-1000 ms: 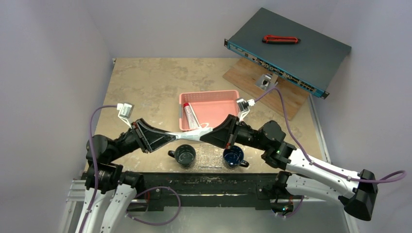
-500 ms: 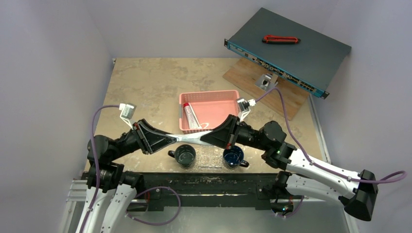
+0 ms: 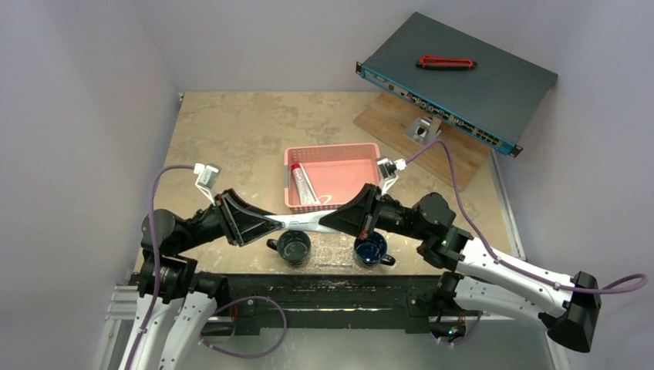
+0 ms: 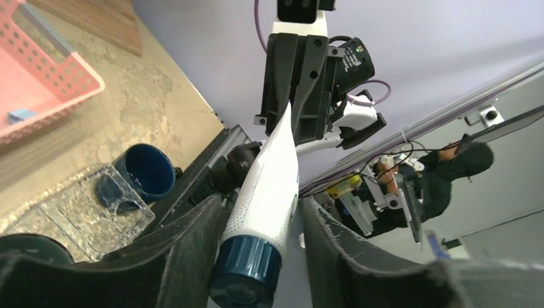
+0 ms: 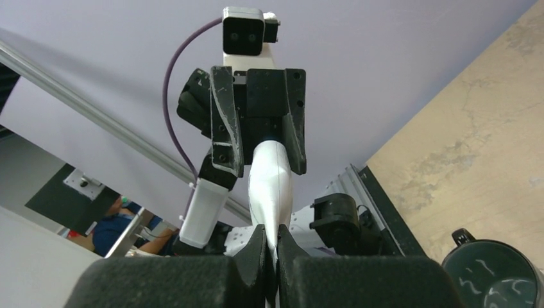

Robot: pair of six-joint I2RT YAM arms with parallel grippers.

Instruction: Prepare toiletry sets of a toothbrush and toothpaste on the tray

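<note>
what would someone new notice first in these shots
First, the two arms meeting nose to nose in mid-air with a toothpaste tube bridged between them. The right gripper pinches its flat end shut, while the left gripper stands loosely around the blue-capped end. Just below, two dark mugs flank a clear tray, and behind them a pink basket holds another tube.
</note>
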